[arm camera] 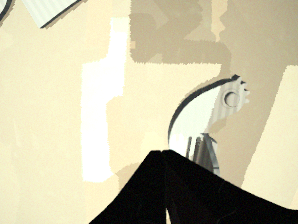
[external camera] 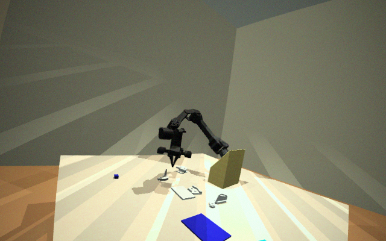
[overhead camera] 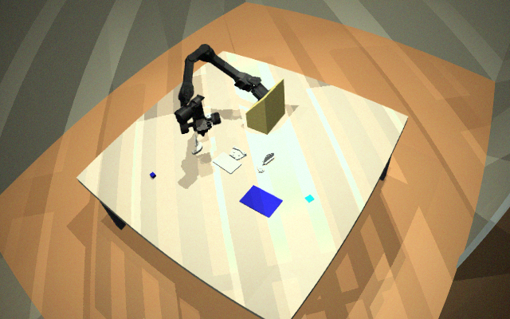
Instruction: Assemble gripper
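My gripper (overhead camera: 203,134) (external camera: 172,165) (arm camera: 160,160) is shut, its tips together with nothing between them, above the table beside a white jaw. This toothed jaw (overhead camera: 197,150) (external camera: 163,178) (arm camera: 192,120) rests on the table with a part standing up from it; the fingers cover some of it in the wrist view. The other jaw (overhead camera: 268,159) (external camera: 221,199) lies farther right, its toothed end toward the front. A flat white plate (overhead camera: 227,163) (external camera: 183,193) (arm camera: 47,10) touches or nearly touches a white bracket-like piece (overhead camera: 237,153) (external camera: 195,190). Which is base or housing plate is unclear.
Another small white part (external camera: 181,169) lies behind the gripper. A tall olive block (overhead camera: 266,111) (external camera: 225,173) stands near the arm's base. A blue sheet (overhead camera: 260,201) (external camera: 205,227) lies in front, a cyan square (overhead camera: 309,198) to its right, and a small blue cube (overhead camera: 153,175) (external camera: 116,176) at left.
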{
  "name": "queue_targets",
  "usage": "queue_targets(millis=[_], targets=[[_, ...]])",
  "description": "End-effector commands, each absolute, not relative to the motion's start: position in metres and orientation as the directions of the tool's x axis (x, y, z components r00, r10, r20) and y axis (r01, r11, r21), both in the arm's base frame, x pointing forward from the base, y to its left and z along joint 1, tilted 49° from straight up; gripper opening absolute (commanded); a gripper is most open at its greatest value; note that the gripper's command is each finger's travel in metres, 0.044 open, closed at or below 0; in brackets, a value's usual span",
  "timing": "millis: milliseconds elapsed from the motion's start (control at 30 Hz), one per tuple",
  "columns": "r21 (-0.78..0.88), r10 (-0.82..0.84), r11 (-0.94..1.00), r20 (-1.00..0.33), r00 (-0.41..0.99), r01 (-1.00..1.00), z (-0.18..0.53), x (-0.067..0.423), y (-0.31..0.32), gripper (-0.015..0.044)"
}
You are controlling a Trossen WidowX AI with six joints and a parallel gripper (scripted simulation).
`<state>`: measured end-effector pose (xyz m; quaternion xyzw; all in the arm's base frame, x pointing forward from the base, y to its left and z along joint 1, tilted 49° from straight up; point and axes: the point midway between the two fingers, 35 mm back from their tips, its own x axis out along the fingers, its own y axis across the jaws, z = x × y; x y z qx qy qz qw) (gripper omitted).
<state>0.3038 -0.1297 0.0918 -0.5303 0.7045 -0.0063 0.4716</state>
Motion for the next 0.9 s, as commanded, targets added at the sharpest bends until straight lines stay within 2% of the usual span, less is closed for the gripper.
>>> queue_targets(millis=[0,67,633,867], targets=[[-0.509,-0.753,0.437,-0.658,0.007,-0.741,0.0918,0.3038,-0.1297,0.0],[-0.509,-0.753,0.437,-0.658,0.007,-0.741,0.0918,0.3038,-0.1297,0.0],[-0.509,-0.753,0.437,-0.658,0.007,-0.741,0.0918,0.3038,-0.1297,0.044],[-0.509,-0.753,0.437,-0.658,0.007,-0.741,0.0918,0.3038,-0.1297,0.044]])
